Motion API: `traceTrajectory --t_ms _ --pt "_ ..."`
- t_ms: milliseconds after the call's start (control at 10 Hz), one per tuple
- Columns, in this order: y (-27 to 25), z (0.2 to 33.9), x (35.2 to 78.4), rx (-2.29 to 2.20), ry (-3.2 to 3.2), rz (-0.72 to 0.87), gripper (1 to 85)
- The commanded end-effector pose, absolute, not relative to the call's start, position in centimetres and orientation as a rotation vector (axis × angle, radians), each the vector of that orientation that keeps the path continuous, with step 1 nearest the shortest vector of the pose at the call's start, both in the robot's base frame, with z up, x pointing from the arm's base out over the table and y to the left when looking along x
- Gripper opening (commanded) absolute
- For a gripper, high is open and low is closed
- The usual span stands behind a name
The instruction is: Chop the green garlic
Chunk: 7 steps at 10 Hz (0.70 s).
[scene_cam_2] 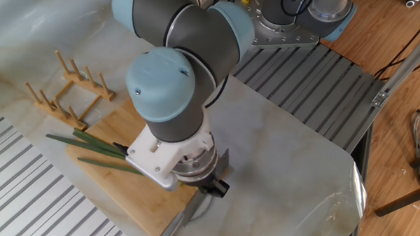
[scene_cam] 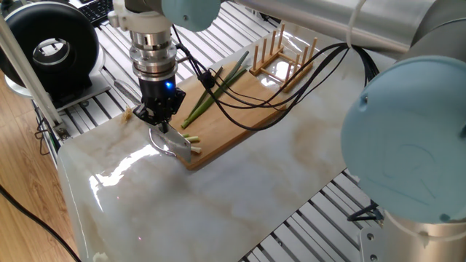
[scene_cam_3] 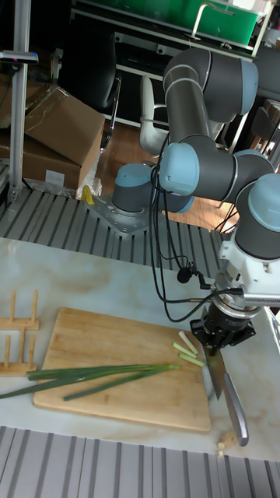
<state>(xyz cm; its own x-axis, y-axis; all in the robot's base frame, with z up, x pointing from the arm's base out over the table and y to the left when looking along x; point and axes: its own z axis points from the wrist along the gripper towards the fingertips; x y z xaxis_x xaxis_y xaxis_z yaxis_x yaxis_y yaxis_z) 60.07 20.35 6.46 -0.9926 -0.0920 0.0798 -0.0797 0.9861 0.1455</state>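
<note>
The marble table (scene_cam: pixel 240 189) is bare on the side away from the rack (scene_cam: pixel 284 54). On the board (scene_cam_3: pixel 117 350), long stalks (scene_cam_3: pixel 93 377) lie across the middle, and short cut pieces (scene_cam_3: pixel 185 348) sit by the knife (scene_cam_3: pixel 218 373). Black cables (scene_cam: pixel 240 102) hang low over the board.
</note>
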Motion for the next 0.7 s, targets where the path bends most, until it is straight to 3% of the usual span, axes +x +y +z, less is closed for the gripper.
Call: traceTrajectory --t_ms 0,600 --pt "20.2 6.5 59.7 0.16 -3.034 -0.219 1.3" --pt "19.0 6.0 59.2 0.234 -3.01 -0.168 1.3"
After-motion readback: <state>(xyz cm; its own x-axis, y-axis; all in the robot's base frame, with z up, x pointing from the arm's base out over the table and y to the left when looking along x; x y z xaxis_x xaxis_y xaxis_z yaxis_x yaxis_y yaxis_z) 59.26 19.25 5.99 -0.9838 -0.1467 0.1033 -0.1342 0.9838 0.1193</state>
